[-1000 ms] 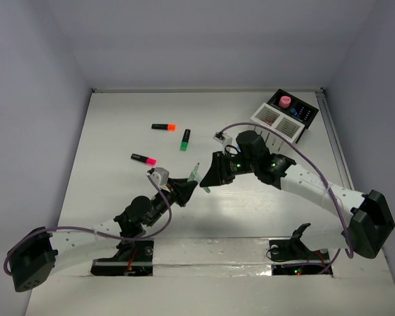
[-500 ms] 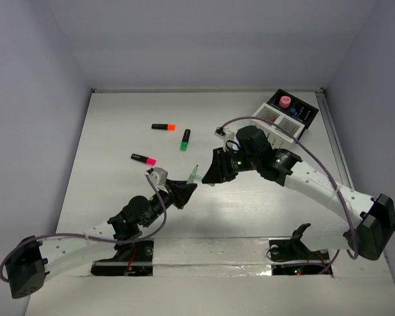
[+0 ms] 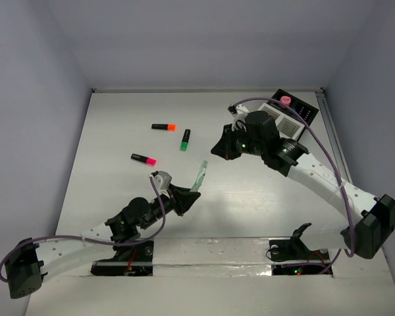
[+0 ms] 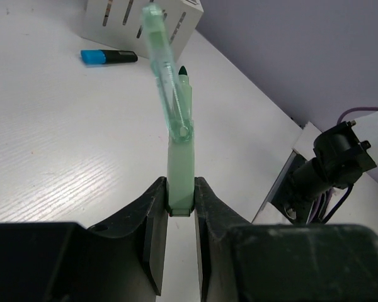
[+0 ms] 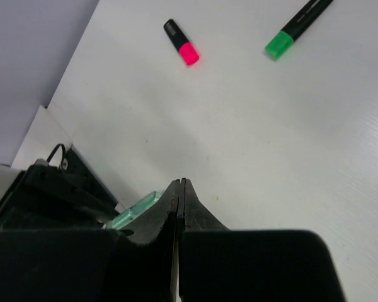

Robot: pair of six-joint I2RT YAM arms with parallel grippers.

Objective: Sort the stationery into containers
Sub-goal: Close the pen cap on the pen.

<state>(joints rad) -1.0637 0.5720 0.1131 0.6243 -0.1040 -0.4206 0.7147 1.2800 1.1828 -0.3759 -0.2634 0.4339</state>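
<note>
Starting at your left on the white table, three black highlighters lie loose and well apart from one another: the pink-capped one nearest the arms, the orange-capped one farther back, and the green-capped one just to its right.

Next comes your left gripper, reaching toward the middle of the table. It is clamped on a pale green pen – the wrist view shows both fingers pressed against the lower end of the barrel. The rest of the pen sticks out past the tips with its translucent clip angled off to one side. The dark point beside the clip looks like a bare nib, though the view is not sharp enough to be sure.

In that same wrist view a blue-capped highlighter lies flat on the table just beside the white slatted box.

Your right gripper is right of the pen and apart from it, pointing left. Its own camera shows the two fingers pressed flat together with nothing between them – it carries nothing.

At the far right stand the containers. The white slatted box is joined on its far side to the black box. A pink round-topped item stands at the black box's back corner.
</note>
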